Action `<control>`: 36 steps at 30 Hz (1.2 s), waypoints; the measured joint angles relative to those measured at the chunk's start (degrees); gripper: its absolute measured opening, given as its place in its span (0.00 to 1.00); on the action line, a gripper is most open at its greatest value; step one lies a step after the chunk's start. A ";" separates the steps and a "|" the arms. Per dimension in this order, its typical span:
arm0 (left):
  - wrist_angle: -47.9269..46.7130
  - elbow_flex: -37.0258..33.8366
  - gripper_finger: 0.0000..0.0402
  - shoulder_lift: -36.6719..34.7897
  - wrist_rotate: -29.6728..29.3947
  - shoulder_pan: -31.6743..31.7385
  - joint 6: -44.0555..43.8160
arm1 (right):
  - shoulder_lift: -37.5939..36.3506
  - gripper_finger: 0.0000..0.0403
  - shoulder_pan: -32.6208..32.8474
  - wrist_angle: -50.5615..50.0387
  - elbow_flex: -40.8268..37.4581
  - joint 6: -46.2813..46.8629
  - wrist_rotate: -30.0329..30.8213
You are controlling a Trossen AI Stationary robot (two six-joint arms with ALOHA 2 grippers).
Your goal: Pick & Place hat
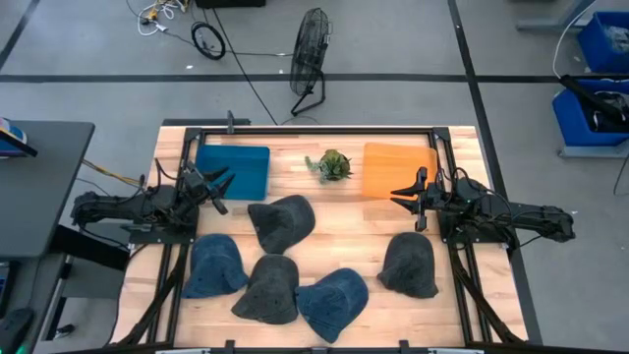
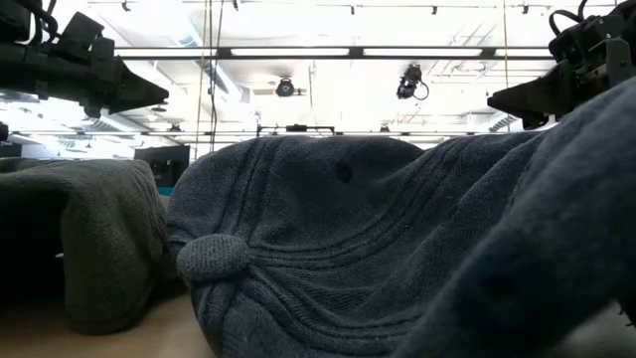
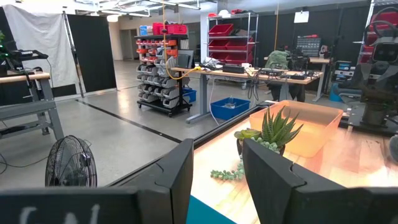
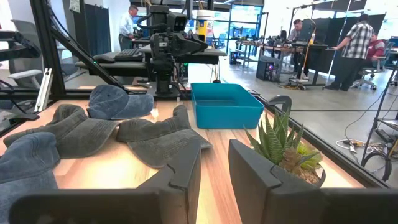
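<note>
— Looking down on the pale wooden counter (image 1: 344, 221), I count five soft denim-style caps spread across its near half: a dark grey cap (image 1: 282, 220) in the middle, a blue cap (image 1: 215, 265) on the left, a charcoal cap (image 1: 269, 288), a second blue cap (image 1: 334, 301) at the front and a dark cap (image 1: 409, 265) on the right.

— And the arms?

— Both wait at the sides. The left gripper (image 1: 218, 187) hovers by the teal rectangular bin (image 1: 234, 169), jaws apart and empty. The right gripper (image 1: 411, 198) sits beside the orange rectangular bin (image 1: 398, 168), jaws also apart, nothing held.

— How will a hat handle?

— Light and floppy, I'd say; the cloth should crumple and not slip. Pinching a fold of the crown, or the stiffer brim, looks the safest hold. A small potted succulent (image 1: 330, 165) stands between the bins, so a swinging cap could brush it.

— Beyond the counter?

— Grey floor, a black standing fan (image 1: 311, 44), cables, blue crates at the right, and people at benches in the right wrist view.
</note>
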 joint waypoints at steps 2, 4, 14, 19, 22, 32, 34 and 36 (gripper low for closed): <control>-0.01 0.00 0.35 0.01 0.00 0.01 0.00 | 0.00 0.22 -0.01 0.00 0.00 0.01 0.00; -0.02 0.00 0.35 -0.01 0.00 0.00 0.00 | 0.01 0.22 -0.01 0.00 0.00 0.00 0.00; 0.00 0.00 0.35 -0.01 0.00 -0.01 -0.04 | 0.00 0.22 0.00 0.00 0.00 0.01 0.00; 0.00 0.00 0.35 0.00 0.00 0.00 1.08 | 0.01 0.22 -0.02 0.00 0.01 -0.16 0.00; 0.02 0.00 0.35 0.01 0.00 0.01 0.39 | 0.00 0.22 0.00 0.00 0.00 -0.03 0.00; 1.68 0.00 0.35 0.03 11.85 0.01 -2.28 | 0.01 0.22 0.00 0.00 0.00 3.75 0.00; 5.73 0.12 0.35 0.73 16.54 -0.03 -3.45 | 0.01 0.22 0.00 0.00 0.00 3.87 -0.02; 7.15 1.57 0.35 1.89 18.20 0.00 -2.98 | 0.02 0.22 0.00 0.00 0.00 4.44 -0.02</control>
